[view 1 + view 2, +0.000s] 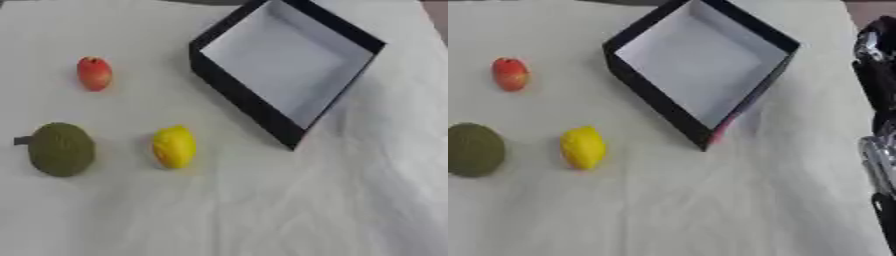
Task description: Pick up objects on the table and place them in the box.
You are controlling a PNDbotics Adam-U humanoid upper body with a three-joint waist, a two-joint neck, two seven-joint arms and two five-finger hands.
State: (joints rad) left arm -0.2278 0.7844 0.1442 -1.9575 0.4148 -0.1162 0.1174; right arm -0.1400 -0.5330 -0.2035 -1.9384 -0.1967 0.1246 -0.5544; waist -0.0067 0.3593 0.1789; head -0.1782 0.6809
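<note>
Three fruit-shaped objects are found on the cloth-covered counter [262,210], all outside the box. A yellow lemon-shaped piece [174,146] lies nearest the box, at about 8 o'clock from its near corner and well apart from it. A round olive-green fruit [60,149] with a short dark stub on one side lies at 9 o'clock of the lemon. A small red, peach-like fruit [94,73] lies at 11 o'clock of the lemon, well apart.

All three are judged to be light, rigid model fruit with rounded skins, liable to roll or slip. The lemon-shaped piece is best taken across its narrow waist; the green fruit, being the broadest, calls for a wider span across its middle.

The black box [241,100] with pale interior stands turned corner-on; nothing is seen inside. A pink trace [721,131] shows at its near corner; its nature cannot be told.

At the right edge of the right eye view a black-and-silver right arm [877,75] is seen. The right robot hand's state cannot be told. The left robot hand is not in view.
</note>
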